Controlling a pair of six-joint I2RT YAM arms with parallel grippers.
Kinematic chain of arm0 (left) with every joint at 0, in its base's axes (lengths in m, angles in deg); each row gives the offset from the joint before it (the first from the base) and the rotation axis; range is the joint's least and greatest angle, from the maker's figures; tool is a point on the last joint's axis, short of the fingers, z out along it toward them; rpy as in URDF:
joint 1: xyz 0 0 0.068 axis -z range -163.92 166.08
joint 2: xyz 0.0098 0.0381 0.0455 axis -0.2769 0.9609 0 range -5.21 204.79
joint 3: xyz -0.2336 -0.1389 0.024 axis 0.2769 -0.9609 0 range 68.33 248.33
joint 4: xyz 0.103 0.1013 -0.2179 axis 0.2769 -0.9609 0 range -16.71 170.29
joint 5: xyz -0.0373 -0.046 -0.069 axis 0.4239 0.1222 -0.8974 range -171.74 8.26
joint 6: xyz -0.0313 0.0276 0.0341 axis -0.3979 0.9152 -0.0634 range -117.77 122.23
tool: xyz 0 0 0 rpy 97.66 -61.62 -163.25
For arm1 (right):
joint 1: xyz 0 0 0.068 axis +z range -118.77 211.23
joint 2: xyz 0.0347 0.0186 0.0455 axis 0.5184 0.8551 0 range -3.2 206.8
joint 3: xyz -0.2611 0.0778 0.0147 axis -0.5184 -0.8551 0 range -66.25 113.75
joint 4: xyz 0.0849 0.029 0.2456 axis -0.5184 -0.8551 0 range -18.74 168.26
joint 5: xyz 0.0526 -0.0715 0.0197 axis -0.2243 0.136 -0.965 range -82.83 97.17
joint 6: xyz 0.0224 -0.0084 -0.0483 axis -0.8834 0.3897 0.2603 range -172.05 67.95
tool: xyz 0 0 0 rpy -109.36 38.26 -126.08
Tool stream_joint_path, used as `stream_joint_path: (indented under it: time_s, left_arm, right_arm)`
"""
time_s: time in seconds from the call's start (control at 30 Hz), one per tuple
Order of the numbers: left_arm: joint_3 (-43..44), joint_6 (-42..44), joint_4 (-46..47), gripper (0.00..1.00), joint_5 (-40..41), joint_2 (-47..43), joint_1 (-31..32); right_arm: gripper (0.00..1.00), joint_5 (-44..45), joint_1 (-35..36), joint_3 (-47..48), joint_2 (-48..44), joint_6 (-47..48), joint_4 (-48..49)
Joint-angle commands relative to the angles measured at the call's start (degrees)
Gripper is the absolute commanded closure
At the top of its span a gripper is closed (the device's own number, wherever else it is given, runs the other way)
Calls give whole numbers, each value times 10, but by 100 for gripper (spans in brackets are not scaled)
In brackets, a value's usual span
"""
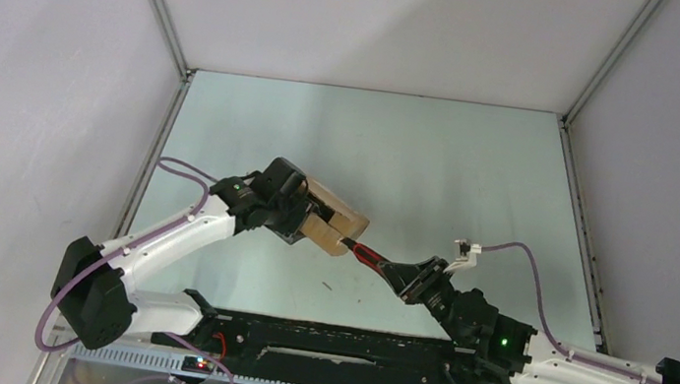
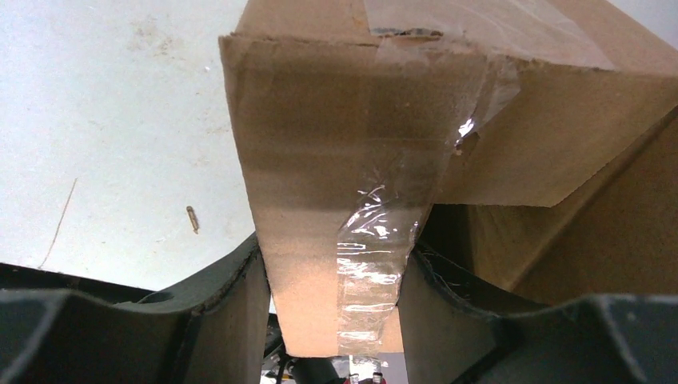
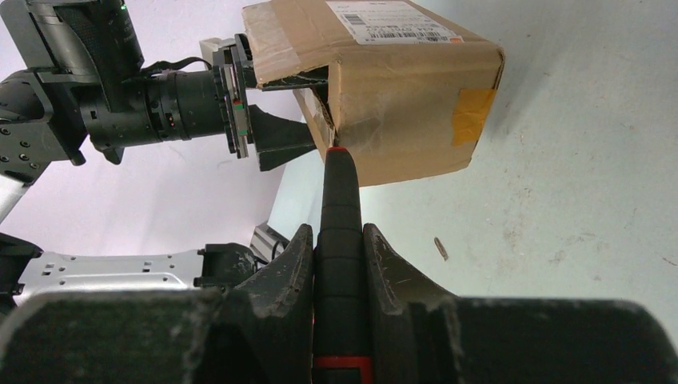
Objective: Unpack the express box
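Observation:
The express box (image 1: 340, 220), brown cardboard with clear tape, is held off the table at centre left. My left gripper (image 1: 305, 227) is shut on it: in the left wrist view both fingers (image 2: 232, 308) press a taped cardboard panel of the box (image 2: 336, 144) between them, around the gripper's middle (image 2: 336, 260). The right wrist view shows the box (image 3: 408, 96) with its white label (image 3: 396, 20) on one side. My right gripper (image 3: 340, 240) is shut on a red-and-black utility knife (image 3: 340, 188). The knife (image 1: 367, 254) points at the box's torn edge from the right gripper (image 1: 407, 277), its tip touching the cardboard.
The pale green table (image 1: 372, 147) is enclosed by white walls on three sides. A black rail (image 1: 326, 344) runs along the near edge between the arm bases. A small brown speck (image 3: 440, 249) lies on the table below the box.

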Motion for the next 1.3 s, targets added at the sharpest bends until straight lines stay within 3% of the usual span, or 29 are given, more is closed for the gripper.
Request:
stream_joint_path:
  time_s: [0.0, 0.17, 0.8, 1.27]
  left_arm:
    - [26, -14, -17, 90, -8, -8, 13]
    - [41, -9, -55, 93, 7, -4, 15]
    - [34, -22, -33, 94, 10, 0, 16]
    - [29, -39, 20, 100, -9, -4, 30]
  right_arm:
    - [100, 24, 1, 24, -15, 17, -12]
    - [100, 32, 2, 24, -42, 26, -28]
    - [100, -19, 14, 16, -22, 3, -2]
    - [100, -95, -3, 9, 61, -40, 58]
